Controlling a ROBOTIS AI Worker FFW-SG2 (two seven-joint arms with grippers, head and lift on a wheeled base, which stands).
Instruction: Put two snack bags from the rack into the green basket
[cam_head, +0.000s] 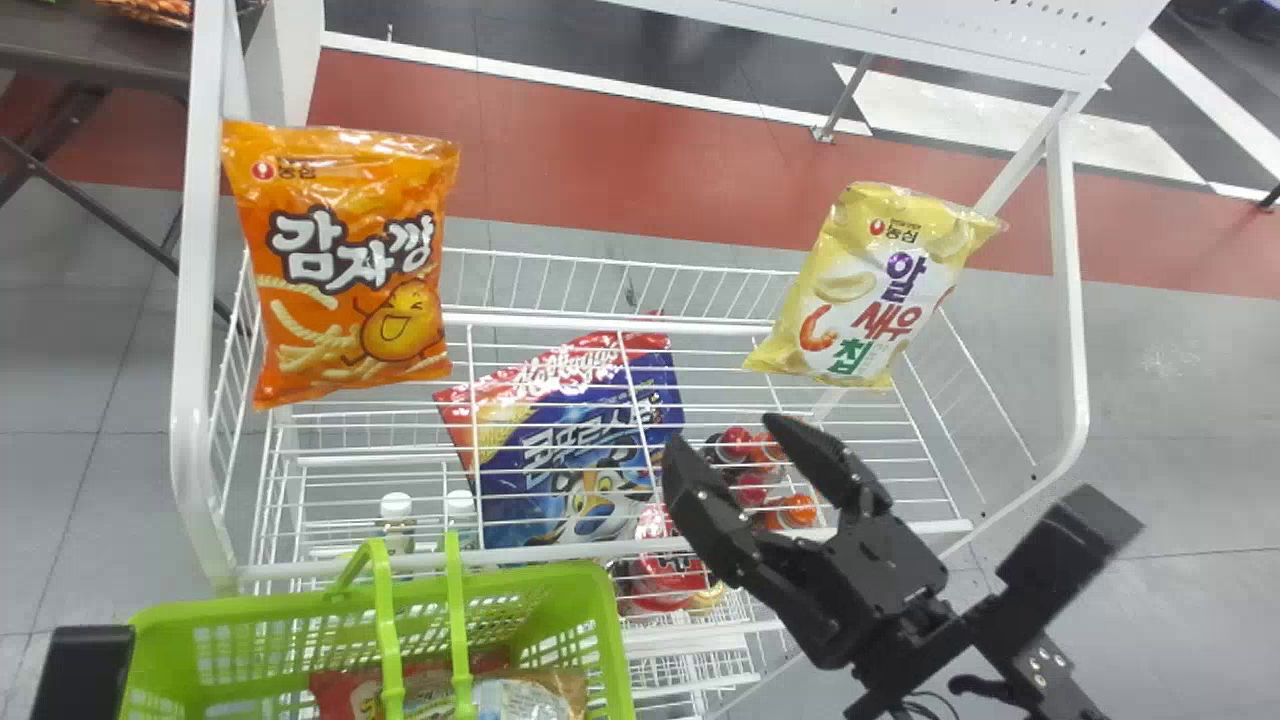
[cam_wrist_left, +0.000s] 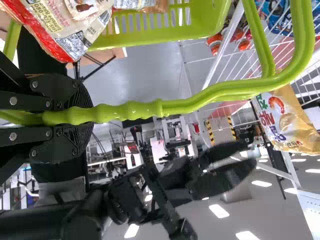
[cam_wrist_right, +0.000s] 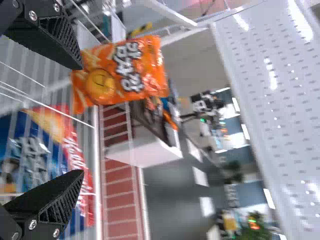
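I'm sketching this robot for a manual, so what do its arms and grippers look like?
The right gripper is black, with flat, tapering fingers and ribbed inner faces. The left gripper is black too, with round silver screw heads. The right arm is black, with silver screws on a bracket and a thin dark cable looping near the wrist.

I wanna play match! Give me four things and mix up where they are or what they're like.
1. orange snack bag
2. yellow-and-white snack bag
3. green plastic basket
4. black right gripper

A. held by its handle in the black left gripper
B. white wire rack's right side, head view
C. open, holding nothing
D. rack's left side, head view

Pairs: 1-D, 2-B, 3-A, 4-C
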